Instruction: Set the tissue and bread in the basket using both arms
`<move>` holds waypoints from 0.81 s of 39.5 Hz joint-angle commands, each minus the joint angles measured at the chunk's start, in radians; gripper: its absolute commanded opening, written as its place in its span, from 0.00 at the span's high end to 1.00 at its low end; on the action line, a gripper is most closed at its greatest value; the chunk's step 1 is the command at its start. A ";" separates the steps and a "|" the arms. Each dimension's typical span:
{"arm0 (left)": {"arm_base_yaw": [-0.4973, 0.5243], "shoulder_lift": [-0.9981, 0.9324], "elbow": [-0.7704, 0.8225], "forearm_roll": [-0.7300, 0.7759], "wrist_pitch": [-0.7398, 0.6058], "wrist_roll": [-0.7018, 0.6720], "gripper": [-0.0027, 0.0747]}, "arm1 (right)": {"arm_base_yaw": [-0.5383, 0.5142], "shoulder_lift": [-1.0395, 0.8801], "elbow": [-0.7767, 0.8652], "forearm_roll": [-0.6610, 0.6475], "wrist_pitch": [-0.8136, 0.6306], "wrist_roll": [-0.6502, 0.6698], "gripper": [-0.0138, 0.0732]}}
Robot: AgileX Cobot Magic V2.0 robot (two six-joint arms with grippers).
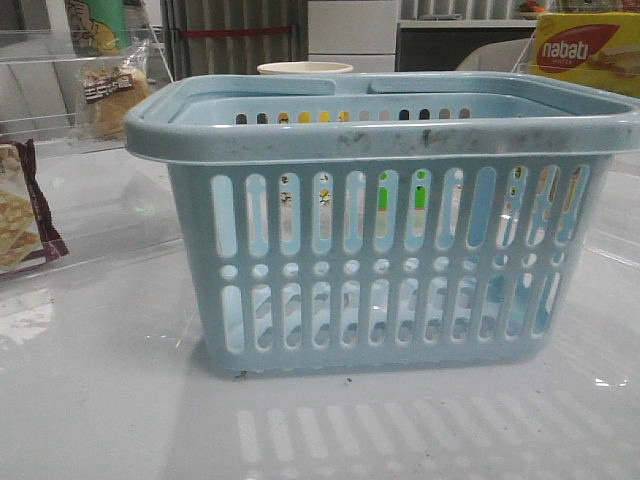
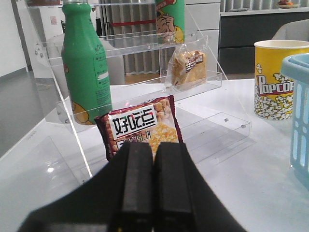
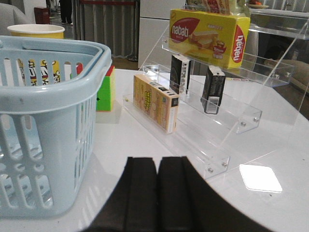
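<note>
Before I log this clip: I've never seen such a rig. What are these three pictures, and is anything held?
A two-armed robot faces a white table. The front view looks forward at the light-blue basket. The other two pictures come from cameras on its wrists; the dark shapes low in them are the left hand and right hand, both shut and holding nothing. The left camera sees a clear shelf with a green bottle, the bagged bread and a maroon snack packet, beside a popcorn cup. The right camera sees another shelf with a yellow nabati box and small black packs.
</note>
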 commanded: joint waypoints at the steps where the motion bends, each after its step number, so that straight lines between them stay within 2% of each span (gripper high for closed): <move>1: -0.002 -0.016 -0.002 -0.001 -0.099 -0.001 0.84 | -0.001 -0.018 0.002 -0.004 -0.093 -0.002 0.78; 13: -0.002 -0.016 -0.002 -0.001 -0.126 -0.001 0.84 | -0.001 -0.018 -0.003 -0.003 -0.170 -0.002 0.78; 18: -0.003 -0.016 -0.036 -0.012 -0.178 -0.001 0.84 | -0.001 -0.018 -0.071 -0.003 -0.127 -0.002 0.78; 26: -0.003 0.000 -0.226 -0.017 -0.111 -0.003 0.84 | -0.001 -0.005 -0.262 -0.003 0.026 -0.002 0.78; 32: -0.003 0.082 -0.411 -0.047 -0.010 -0.003 0.84 | -0.001 0.077 -0.421 -0.003 0.091 -0.002 0.78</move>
